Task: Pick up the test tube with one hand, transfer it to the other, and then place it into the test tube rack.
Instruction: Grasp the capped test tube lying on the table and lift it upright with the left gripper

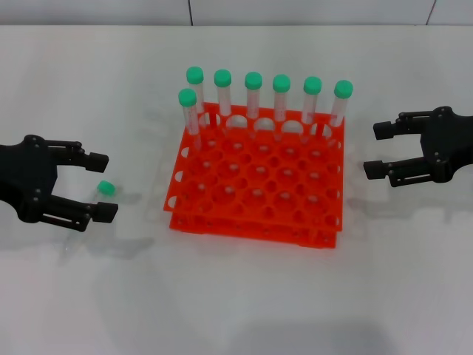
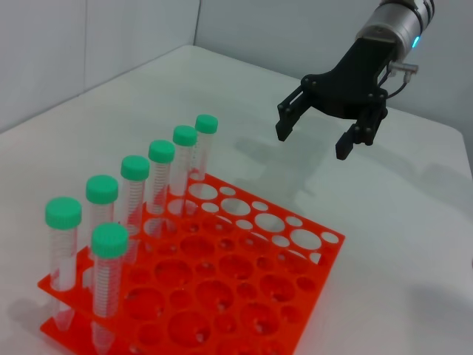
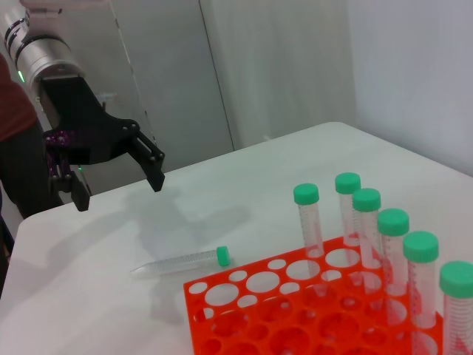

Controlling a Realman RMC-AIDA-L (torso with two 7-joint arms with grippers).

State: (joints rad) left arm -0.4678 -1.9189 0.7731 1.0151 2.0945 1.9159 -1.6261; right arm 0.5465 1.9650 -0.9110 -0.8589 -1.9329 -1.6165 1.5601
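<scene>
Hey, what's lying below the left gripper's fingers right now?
The test tube, lying flat on the table well below the open left gripper's fingers, untouched; the head view shows its green cap.

The test tube point(image 3: 181, 262) lies left of the test tube rack point(image 1: 255, 181), below the left hand's point(image 1: 97, 186) fingers.

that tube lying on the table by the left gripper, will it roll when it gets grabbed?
Probably: the test tube lies flat on the smooth table, and it's round. It looks empty, so likely light and easily nudged. The left gripper is open, well above it.
</scene>
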